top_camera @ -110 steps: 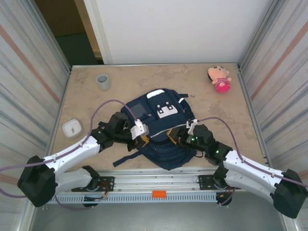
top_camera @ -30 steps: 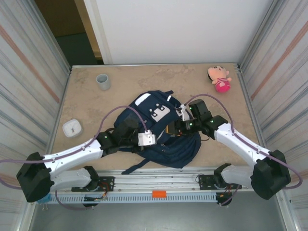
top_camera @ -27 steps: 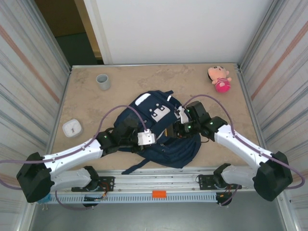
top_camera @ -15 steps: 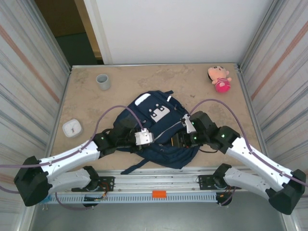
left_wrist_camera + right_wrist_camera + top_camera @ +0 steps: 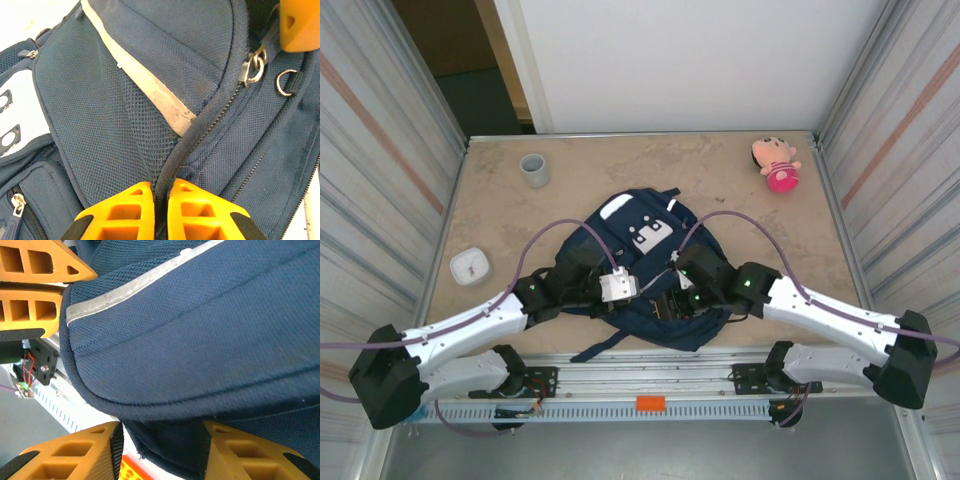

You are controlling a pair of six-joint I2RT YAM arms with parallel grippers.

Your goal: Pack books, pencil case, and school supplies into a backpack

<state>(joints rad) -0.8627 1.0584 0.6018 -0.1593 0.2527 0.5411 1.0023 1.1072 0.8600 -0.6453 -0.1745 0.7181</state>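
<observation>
The navy backpack (image 5: 655, 235) lies in the middle of the table, its top toward the near side. My left gripper (image 5: 642, 297) is shut on the backpack's dark corded zip edge (image 5: 200, 125), pinched between the orange fingertips (image 5: 125, 210). My right gripper (image 5: 668, 303) sits close beside it at the bag's near part. In the right wrist view the right gripper (image 5: 162, 440) stands open, with a dark fold of the backpack (image 5: 200, 330) between its fingers. The books, pencil case and school supplies are hidden.
A grey cup (image 5: 534, 169) stands at the far left. A white square object (image 5: 470, 266) lies at the left edge, and a pink plush doll (image 5: 776, 164) in the far right corner. Corrugated walls close both sides. The arms' rail (image 5: 650, 385) runs along the near edge.
My right arm swung from the backpack's right side down to its near middle, close to the left gripper, and its jaws widened. The left gripper kept its hold on the bag.
</observation>
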